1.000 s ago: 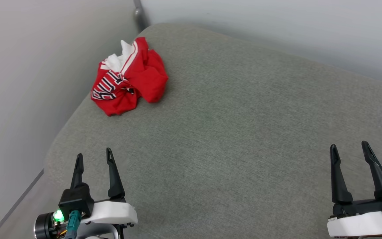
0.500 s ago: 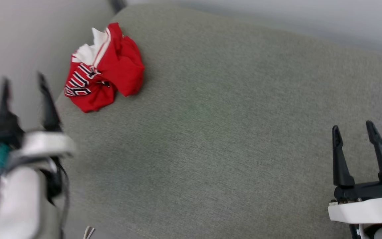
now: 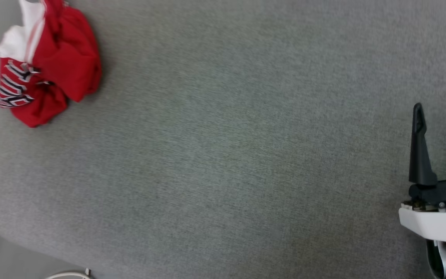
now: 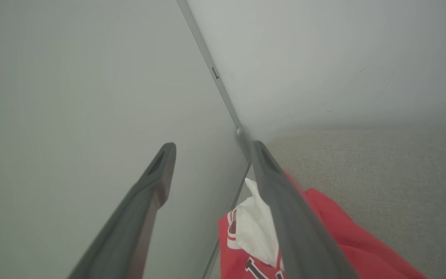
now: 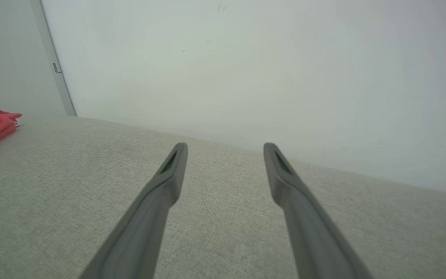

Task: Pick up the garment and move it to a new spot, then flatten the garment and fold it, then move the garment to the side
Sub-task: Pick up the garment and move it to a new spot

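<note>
Left gripper (image 4: 213, 149) is spread wide and empty, with the crumpled red shirt (image 4: 331, 221) at the bottom of its view. Right gripper (image 3: 441, 104) is spread wide too, empty, lower right of the head view. The shirt's upper left there on the grey cushion (image 3: 223, 155).

A grey woven cushion (image 3: 223, 155) sits in a corner of two plain pale walls (image 5: 246, 58) joined by a grey strip (image 4: 207, 62).

Soft crumpled cloth garment (image 3: 48, 66) on a matt, coarse-woven grey fabric cushion (image 3: 227, 155)
</note>
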You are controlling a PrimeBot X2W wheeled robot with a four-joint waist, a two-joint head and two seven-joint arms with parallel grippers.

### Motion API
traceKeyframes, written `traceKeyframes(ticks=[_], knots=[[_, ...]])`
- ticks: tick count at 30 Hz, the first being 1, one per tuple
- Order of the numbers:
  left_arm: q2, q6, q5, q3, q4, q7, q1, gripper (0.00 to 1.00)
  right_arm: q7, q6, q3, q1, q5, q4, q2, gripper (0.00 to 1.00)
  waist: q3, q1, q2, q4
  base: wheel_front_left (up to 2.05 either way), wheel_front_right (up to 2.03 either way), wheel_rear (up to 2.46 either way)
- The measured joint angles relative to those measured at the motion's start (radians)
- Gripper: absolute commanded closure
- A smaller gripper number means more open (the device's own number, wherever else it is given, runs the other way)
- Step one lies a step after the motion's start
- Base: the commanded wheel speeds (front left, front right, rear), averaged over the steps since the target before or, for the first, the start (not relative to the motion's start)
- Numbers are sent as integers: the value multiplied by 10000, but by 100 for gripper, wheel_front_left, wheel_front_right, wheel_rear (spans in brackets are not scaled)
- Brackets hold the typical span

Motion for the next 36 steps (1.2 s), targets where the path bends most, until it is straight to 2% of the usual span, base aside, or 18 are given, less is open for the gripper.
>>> traceKeyframes(ticks=[6,9,13,19,25,26,27,36], knots=[[840,-278,-1588,-537,625,3354,-1035,0,0,0,84,-440,-117,-405,0,0,910,0,0,-403,0,0,0],[1344,-301,-2911,-1333,612,4963,-1068,0,0,0,92,-598,-121,-606,0,0,1292,0,0,-640,0,0,0],[2031,-301,-4617,-1894,456,6554,-957,0,0,0,134,-750,-165,-876,0,0,1744,0,0,-905,0,0,0],[2537,-301,-5722,-2301,541,7563,-480,0,0,0,140,-982,-267,-1185,0,0,2364,1,0,-1142,0,0,0],[2673,-301,-6109,-2637,867,7369,-396,0,0,0,148,-1132,-368,-1356,0,0,2860,-1,0,-1292,0,0,0],[2690,-301,-6157,-2692,890,7333,-408,69,0,0,155,-1136,-372,-1356,0,0,2871,-1,0,-1307,0,0,0],[2704,-299,-6197,-2744,907,7308,-427,100,0,0,148,-1138,-374,-1350,0,0,2870,-1,0,-1312,0,0,0],[3172,-299,-6433,-3521,376,6625,-456,100,0,0,81,-1082,-276,-884,-2,0,2297,0,0,-1336,0,0,0]])
